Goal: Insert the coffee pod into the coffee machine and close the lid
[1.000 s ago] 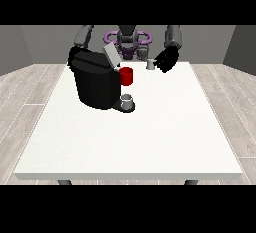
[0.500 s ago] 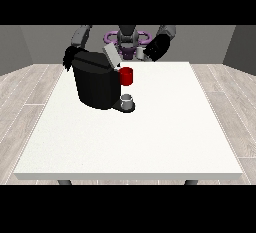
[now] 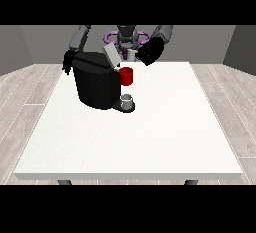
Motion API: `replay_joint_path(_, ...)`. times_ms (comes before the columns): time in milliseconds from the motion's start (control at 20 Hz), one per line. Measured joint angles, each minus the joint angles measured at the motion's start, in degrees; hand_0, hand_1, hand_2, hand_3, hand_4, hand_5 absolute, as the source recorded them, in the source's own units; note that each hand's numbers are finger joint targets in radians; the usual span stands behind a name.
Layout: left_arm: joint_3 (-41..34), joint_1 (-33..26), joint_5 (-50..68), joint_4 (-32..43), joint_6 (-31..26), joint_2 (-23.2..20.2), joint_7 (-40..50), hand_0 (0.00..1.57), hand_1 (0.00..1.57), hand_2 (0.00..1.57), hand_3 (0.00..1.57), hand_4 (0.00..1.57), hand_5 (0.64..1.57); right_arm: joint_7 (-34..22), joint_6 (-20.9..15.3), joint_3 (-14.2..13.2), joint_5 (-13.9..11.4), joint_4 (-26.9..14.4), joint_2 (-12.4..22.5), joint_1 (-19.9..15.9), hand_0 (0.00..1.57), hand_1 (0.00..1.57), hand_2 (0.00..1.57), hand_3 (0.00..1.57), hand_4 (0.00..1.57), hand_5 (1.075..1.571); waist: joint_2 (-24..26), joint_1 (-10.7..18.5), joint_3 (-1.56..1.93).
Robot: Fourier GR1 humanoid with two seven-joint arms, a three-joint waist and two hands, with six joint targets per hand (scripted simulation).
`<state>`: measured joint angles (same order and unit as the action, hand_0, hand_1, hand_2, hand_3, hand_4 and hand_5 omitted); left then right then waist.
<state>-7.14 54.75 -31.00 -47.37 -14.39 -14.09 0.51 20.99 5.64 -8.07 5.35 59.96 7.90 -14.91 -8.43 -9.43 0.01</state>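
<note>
- So there's a big white counter (image 3: 150, 137) with a black coffee machine (image 3: 95, 84) parked toward the far side, a bit to the view's left of the middle.
- The machine's lid (image 3: 111, 55) is flipped up, a pale grey flap tilted back over the top, so it's open.
- A red part (image 3: 126, 76) sticks out of the machine's front, up high on the side facing the view's right.
- Right under that, a small grey cup (image 3: 127, 100) sits on the machine's dark base plate.
- The coffee pod (image 3: 131, 55) looks like the little pale cylinder up in the air just beside the raised lid, above the red part. It's not in the machine.
- The hand at the view's right (image 3: 150, 53) is black and hangs right next to that pod, touching or almost touching it. Honestly can't tell whether its fingers are grasping the pod or just clenched beside it.
- The hand at the view's left (image 3: 68, 61) is down behind the machine's far left corner, half hidden by it. Can't tell how its fingers sit either.
- Both arms come from the robot (image 3: 127, 36) standing behind the counter's far edge.
</note>
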Motion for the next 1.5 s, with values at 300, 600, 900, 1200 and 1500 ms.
replay_joint_path(300, -3.18, 5.74, 0.85, 2.33, 0.91, -3.84, 0.27, 1.39, 1.39, 1.44, 1.41, 0.61, 1.571, 1.34, 2.49, 1.26, -0.08, 0.43, 0.16, -3.48, 0.00, 0.00, 0.00, 0.00, 0.31, 1.571, -5.62, -2.66, 0.01)
replay_joint_path(600, -4.81, 8.55, 2.01, 3.69, 1.54, -4.47, 1.90, 1.45, 1.45, 1.48, 1.39, 0.60, 1.571, 2.06, 2.63, 0.36, -0.16, -2.30, 1.03, -5.69, 0.00, 0.00, 0.00, 0.00, 0.17, 1.571, -7.29, -2.58, 0.01)
replay_joint_path(900, -6.38, 11.57, 3.16, 5.73, 0.95, -6.60, 2.15, 1.44, 1.44, 1.47, 1.36, 0.63, 1.571, 1.85, 2.76, 0.32, -0.25, -2.95, 1.25, -8.07, 0.00, 0.00, 0.00, 0.00, 0.21, 1.571, -9.59, -3.71, 0.01)
replay_joint_path(1200, -5.90, 12.34, 2.17, 7.20, 0.65, -9.22, -0.11, 1.48, 1.48, 1.50, 1.40, 0.70, 1.571, 1.20, 2.52, 0.55, -0.42, -2.74, 1.16, -9.51, 0.00, 0.00, 0.00, 0.00, 0.26, 1.571, -11.37, -4.83, 0.03)
replay_joint_path(1500, -5.57, 13.51, 1.37, 7.56, 2.44, -9.14, 0.46, 1.39, 1.39, 1.44, 1.37, 0.60, 1.571, 1.84, 1.94, 0.33, -0.67, -4.18, 0.83, -10.99, 0.00, 0.00, 0.00, 0.00, 0.29, 1.571, -12.31, -5.03, 0.04)
